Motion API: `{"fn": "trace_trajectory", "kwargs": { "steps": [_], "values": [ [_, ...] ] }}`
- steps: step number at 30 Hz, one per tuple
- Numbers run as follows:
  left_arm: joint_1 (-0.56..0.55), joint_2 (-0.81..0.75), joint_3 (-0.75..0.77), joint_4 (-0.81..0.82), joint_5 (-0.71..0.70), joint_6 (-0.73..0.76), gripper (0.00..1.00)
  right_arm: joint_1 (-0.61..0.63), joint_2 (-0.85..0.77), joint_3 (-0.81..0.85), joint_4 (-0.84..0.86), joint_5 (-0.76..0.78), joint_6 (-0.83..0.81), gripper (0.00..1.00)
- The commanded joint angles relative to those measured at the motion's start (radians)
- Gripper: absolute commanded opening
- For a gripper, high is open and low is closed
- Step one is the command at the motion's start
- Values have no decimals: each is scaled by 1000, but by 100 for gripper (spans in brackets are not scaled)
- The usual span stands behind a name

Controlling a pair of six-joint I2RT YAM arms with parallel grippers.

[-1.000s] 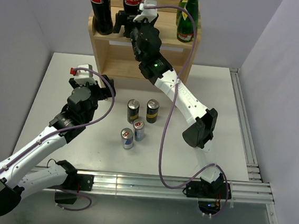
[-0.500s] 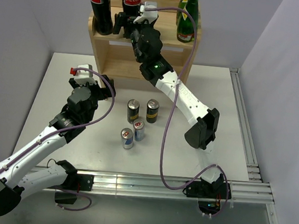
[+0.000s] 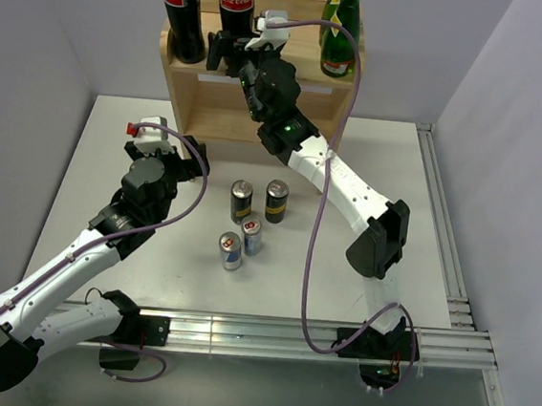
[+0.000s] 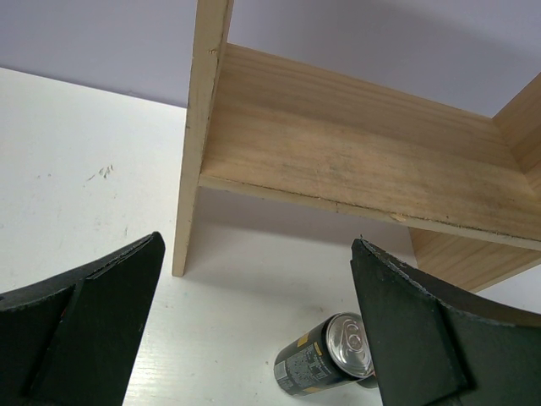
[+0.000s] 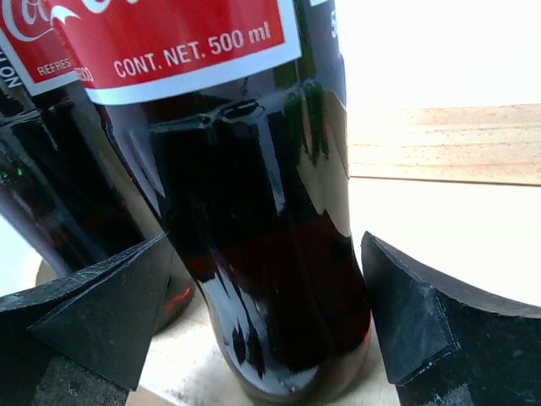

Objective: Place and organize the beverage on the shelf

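Light wooden shelf at twelve o'clock of the white table, right gripper on its top tier, jaws wide astride a Coca-Cola bottle, second Coca-Cola bottle at its nine o'clock, green bottles at three, left gripper wide open, empty, at ten o'clock of four upright cans mid-table.
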Motion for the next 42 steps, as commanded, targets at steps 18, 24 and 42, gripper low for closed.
{"fn": "trace_trajectory", "kwargs": {
  "steps": [18, 24, 42],
  "values": [
    [3, -14, 18, 23, 18, -33, 99, 42, -104, -237, -142, 105, 82, 99],
    [3, -14, 21, 18, 15, -34, 99, 44, -144, -291, -129, 114, 85, 99],
    [3, -5, 38, -3, 12, -50, 97, 71, -341, -552, -52, 160, 99, 99]
  ]
}}
